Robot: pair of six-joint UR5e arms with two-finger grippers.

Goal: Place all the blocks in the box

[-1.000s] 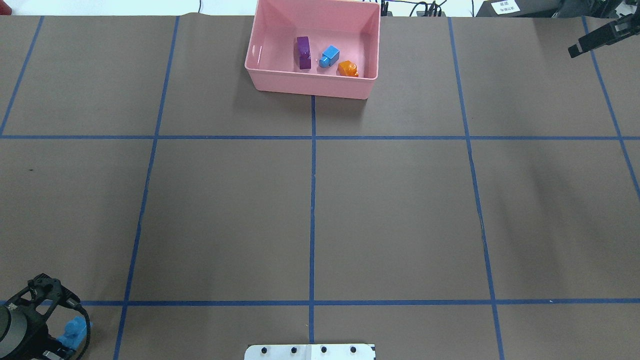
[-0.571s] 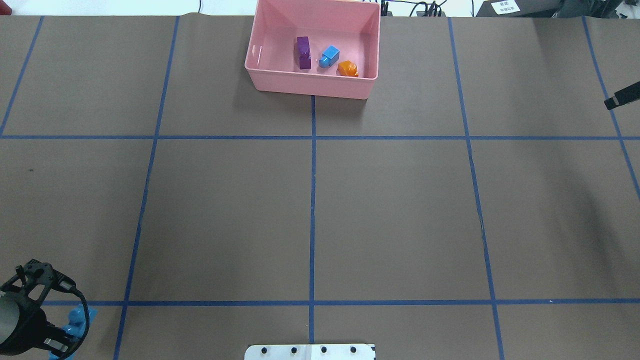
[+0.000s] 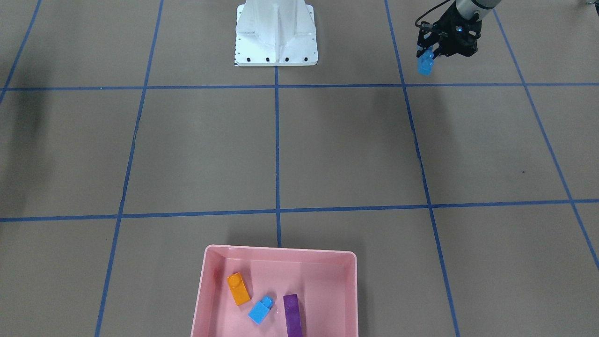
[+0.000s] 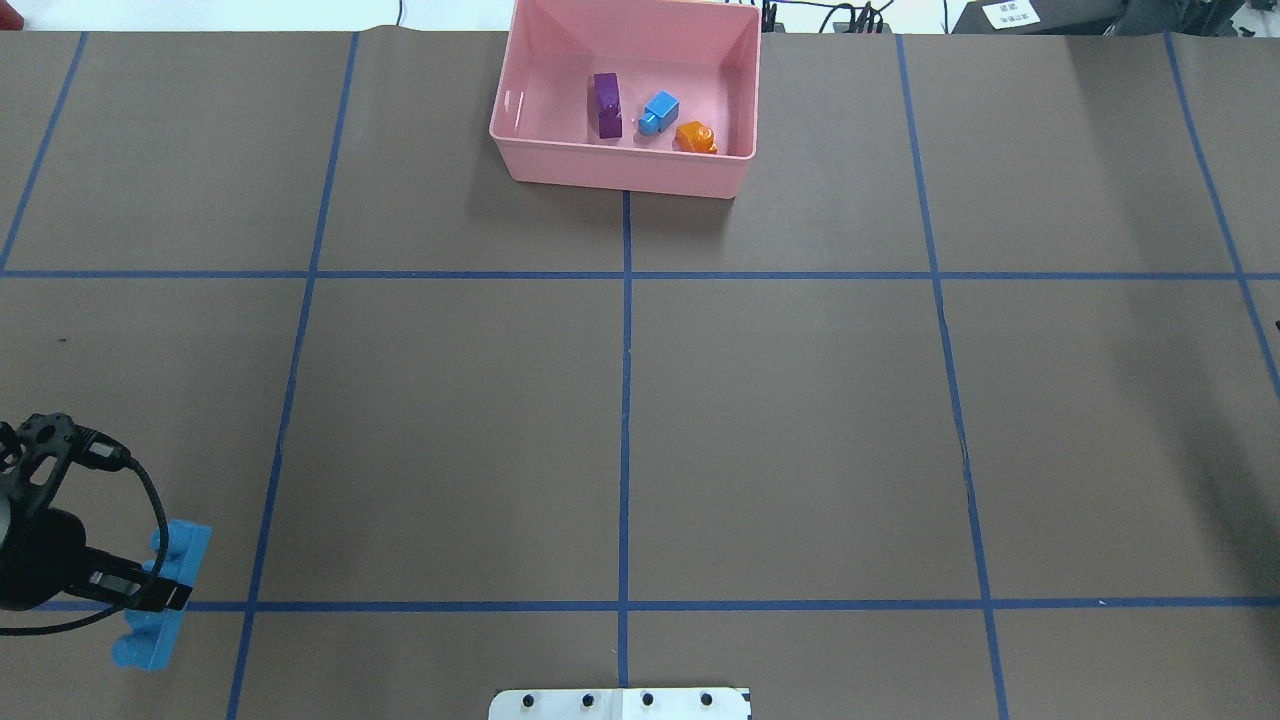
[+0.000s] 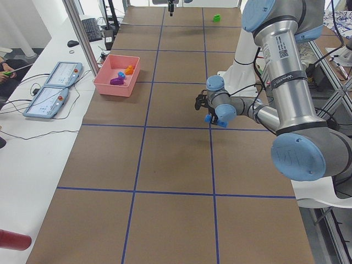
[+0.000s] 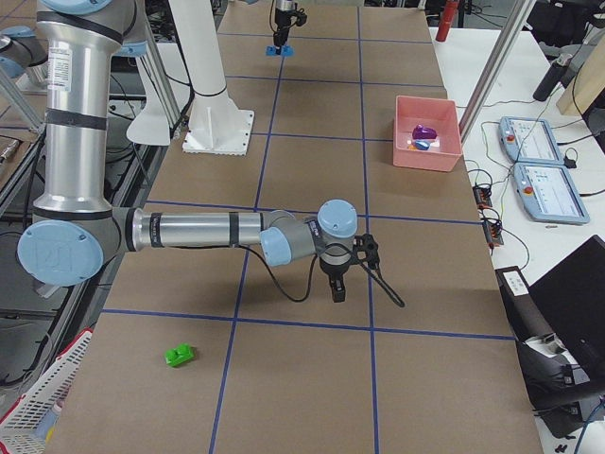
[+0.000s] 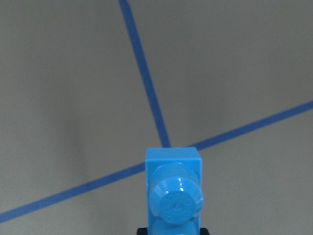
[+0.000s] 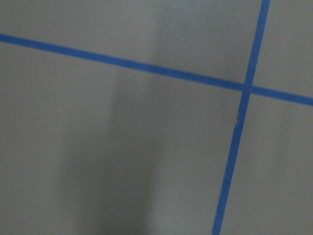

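Blocks are what we are tracking: three small glossy plastic studded bricks are lying inside the shallow pink plastic tray (image 4: pixel 620 180) at the far edge of the counter. They are the purple brick (image 4: pixel 606 104), the small blue brick (image 4: pixel 659 112) and the orange brick (image 4: pixel 695 137), sitting close together in a row.

The long blue four-stud brick (image 4: pixel 178 548) is sitting in the left gripper (image 4: pixel 160 596), whose jaws are clamping it across its middle. We are seeing it hang over a crossing of blue tape lines on the brown paper-covered counter (image 4: pixel 800 400), on the robot's own left side and well apart from the tray.

The small green brick (image 6: pixel 179 355) is lying on the counter at the robot's right end, also well apart from the tray. The right gripper (image 6: pixel 337 288) is pointing down over the counter, apart from the green brick. We are unable to tell whether its jaws are open or closed.

The white metal base (image 3: pixel 276 37) is standing at the robot's edge of the counter.
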